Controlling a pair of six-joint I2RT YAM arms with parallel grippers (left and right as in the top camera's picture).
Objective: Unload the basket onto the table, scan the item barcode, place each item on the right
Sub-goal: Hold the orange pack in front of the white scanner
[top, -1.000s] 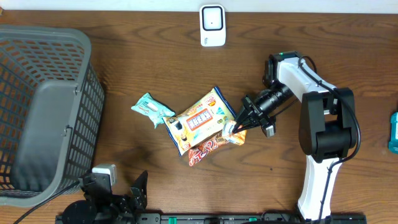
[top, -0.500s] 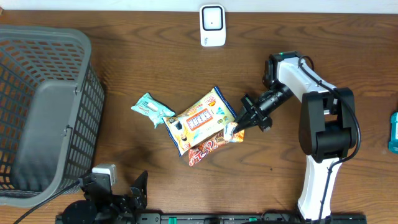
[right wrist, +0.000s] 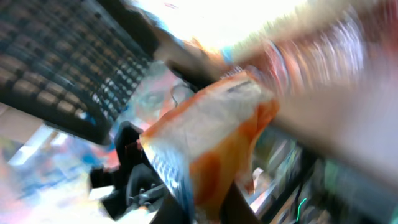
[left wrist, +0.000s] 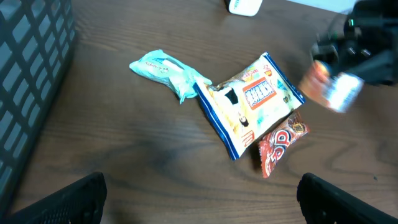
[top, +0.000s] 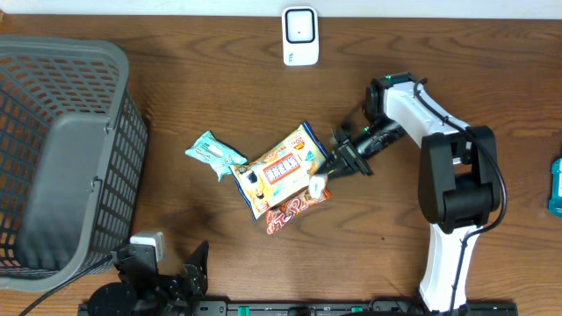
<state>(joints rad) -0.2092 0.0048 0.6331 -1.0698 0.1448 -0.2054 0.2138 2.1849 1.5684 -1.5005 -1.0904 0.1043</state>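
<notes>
R end effector [top: 332, 170] is clamped on the small orange-white packet [top: 318, 184]. Vs 1 s ago, arm has swung up-left and packet has left its spot by the red packet's [top: 294, 206] end; it now hangs at the right edge of the yellow snack bag [top: 279, 168], off the worktop [top: 176, 88]. Teal packet [top: 214, 154], basket [top: 61, 149], scanner [top: 299, 35] unmoved. L end effector [top: 171, 259] is wide, empty, at near edge as before.

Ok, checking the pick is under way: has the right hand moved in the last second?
Yes. The right hand, shut on the small orange packet, has shifted left toward the yellow bag and slightly nearer the white scanner.
</notes>
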